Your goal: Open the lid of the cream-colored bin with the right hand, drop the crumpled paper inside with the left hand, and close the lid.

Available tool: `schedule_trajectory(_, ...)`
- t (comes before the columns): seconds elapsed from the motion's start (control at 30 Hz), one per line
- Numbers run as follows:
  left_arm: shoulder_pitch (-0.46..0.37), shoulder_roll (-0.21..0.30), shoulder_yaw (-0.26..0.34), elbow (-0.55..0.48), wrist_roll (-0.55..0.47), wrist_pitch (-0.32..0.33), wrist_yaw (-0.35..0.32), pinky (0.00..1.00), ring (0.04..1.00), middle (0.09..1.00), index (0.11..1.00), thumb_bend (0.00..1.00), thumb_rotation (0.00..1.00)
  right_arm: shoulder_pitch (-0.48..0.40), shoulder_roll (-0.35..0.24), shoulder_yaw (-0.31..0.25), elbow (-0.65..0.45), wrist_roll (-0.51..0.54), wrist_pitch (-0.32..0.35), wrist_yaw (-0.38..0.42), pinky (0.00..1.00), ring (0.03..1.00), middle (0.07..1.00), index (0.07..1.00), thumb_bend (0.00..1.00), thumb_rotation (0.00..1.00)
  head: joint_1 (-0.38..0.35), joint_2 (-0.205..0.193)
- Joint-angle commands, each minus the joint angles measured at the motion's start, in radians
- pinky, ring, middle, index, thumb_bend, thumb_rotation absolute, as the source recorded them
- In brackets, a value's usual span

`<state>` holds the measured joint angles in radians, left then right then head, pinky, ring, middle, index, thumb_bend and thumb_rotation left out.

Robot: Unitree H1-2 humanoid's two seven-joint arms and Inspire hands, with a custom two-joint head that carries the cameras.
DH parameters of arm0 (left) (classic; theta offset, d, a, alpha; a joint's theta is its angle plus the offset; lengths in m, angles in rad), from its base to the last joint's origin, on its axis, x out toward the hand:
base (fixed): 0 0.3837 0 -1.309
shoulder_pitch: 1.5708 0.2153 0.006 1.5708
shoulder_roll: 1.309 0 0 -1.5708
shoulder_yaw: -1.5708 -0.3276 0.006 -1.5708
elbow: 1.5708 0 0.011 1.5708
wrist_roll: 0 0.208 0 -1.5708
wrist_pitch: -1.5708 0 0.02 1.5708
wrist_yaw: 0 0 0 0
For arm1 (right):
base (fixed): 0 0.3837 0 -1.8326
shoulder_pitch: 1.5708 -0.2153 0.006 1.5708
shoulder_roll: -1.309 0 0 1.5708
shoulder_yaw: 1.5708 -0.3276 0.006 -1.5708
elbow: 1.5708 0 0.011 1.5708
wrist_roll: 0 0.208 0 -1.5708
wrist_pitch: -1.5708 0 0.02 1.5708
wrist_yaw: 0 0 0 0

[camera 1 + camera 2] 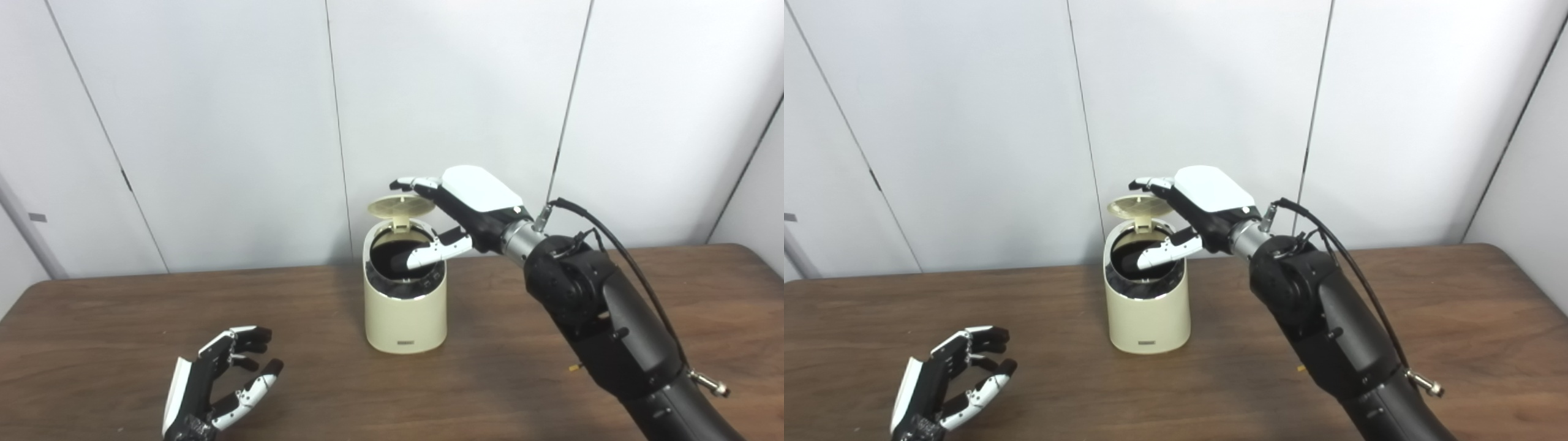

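Observation:
The cream-colored bin (405, 306) stands on the table's middle, its round lid (400, 206) swung up on the rear hinge and hanging over the dark opening. My right hand (468, 205) reaches in from the right at lid height. Its fingers (416, 182) stretch over the lid's right edge and its thumb (436, 250) lies across the opening below; the hand is open. My left hand (214, 383) hovers low at the front left, fingers spread and empty. No crumpled paper shows; the bin's inside is too dark to read.
The brown wooden table (306, 318) runs the full width, backed closely by a white panelled wall (245, 122). My right forearm (612, 331) crosses the table's right half with a cable looped along it.

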<state>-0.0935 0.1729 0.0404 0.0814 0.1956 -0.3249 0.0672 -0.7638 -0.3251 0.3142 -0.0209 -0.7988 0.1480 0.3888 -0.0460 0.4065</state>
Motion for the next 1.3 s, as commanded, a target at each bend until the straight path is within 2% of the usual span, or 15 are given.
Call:
schedule_trajectory(0.0,0.017,-0.018,-0.013,0.008,0.004,-0.011,0.005,0.54,0.658,0.677,0.653,0.57,0.24,-0.039,-0.001,-0.01,-0.028,-0.001,-0.014,-0.028,0.71,0.833,0.856,0.856,0.92,0.79,-0.002,0.002)
schedule_trajectory(0.2,0.018,-0.016,-0.01,-0.002,0.002,0.005,0.003,0.54,0.656,0.676,0.652,0.59,0.27,-0.015,-0.01,-0.009,-0.053,-0.007,-0.013,-0.026,0.71,0.826,0.85,0.844,0.93,0.8,-0.004,0.006)
schedule_trajectory(0.57,0.015,-0.011,-0.009,-0.005,-0.007,0.016,-0.002,0.54,0.655,0.677,0.657,0.59,0.27,0.032,-0.025,-0.016,-0.139,-0.015,0.009,0.016,0.77,0.842,0.846,0.842,0.91,0.82,-0.015,0.016)
schedule_trajectory(1.27,0.01,-0.001,-0.001,-0.009,-0.03,0.015,-0.013,0.53,0.655,0.674,0.651,0.59,0.25,0.094,-0.021,-0.036,-0.241,-0.02,0.055,0.073,0.72,0.842,0.851,0.837,0.94,0.85,-0.026,0.04)
